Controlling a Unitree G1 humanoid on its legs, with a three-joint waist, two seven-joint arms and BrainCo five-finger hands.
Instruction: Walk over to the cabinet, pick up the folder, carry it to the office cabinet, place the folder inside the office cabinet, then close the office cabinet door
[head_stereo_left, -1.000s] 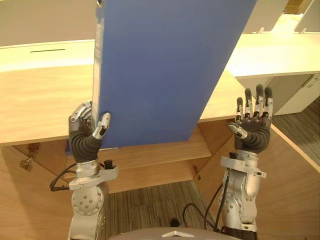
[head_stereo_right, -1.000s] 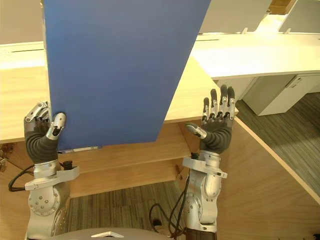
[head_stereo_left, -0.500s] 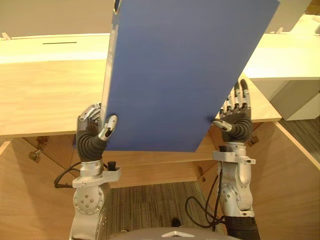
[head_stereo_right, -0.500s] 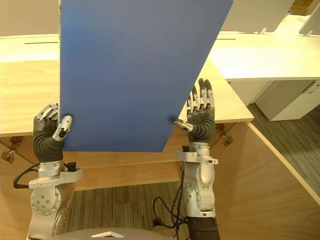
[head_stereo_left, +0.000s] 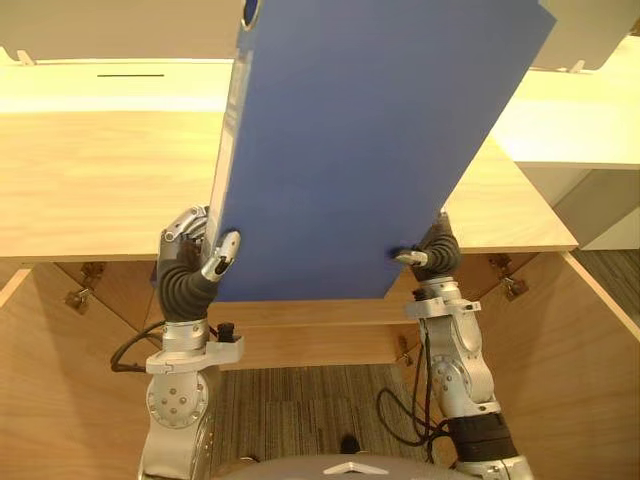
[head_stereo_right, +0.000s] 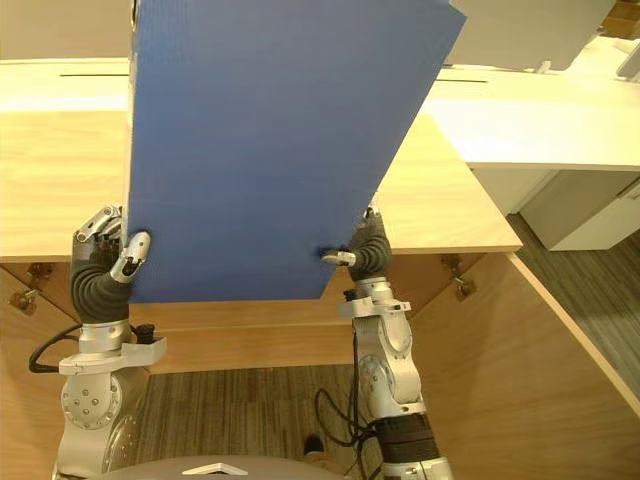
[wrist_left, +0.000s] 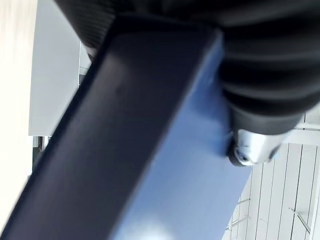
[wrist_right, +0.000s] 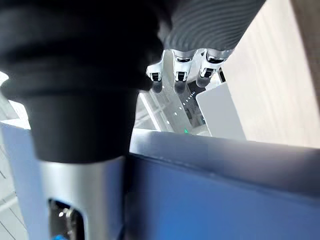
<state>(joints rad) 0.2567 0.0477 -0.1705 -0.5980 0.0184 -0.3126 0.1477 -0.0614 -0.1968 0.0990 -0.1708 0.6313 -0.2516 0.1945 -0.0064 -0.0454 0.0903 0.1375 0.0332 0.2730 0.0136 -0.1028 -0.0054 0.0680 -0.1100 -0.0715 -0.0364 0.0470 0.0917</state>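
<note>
A large blue folder (head_stereo_left: 370, 140) stands upright and tilted to the right in front of me, above the open wooden office cabinet (head_stereo_left: 90, 190). My left hand (head_stereo_left: 185, 275) is shut on its lower left corner by the spine, thumb on the front face (wrist_left: 150, 165). At the lower right edge my right hand (head_stereo_left: 438, 250) is still open around the folder (wrist_right: 225, 200): the thumb lies on the front, while the fingers (wrist_right: 180, 70) reach up behind it, hidden in the eye views.
The cabinet's two doors swing open toward me, one at the left (head_stereo_left: 50, 400) and one at the right (head_stereo_left: 590, 390), with a wooden shelf (head_stereo_left: 310, 345) between them. White desks (head_stereo_left: 580, 110) stand behind the cabinet top. Striped carpet (head_stereo_left: 300, 410) lies below.
My right hand moved left from open beside the folder onto its lower right edge, thumb now on the front. The camera shifted, so the cabinet sits more centred.
</note>
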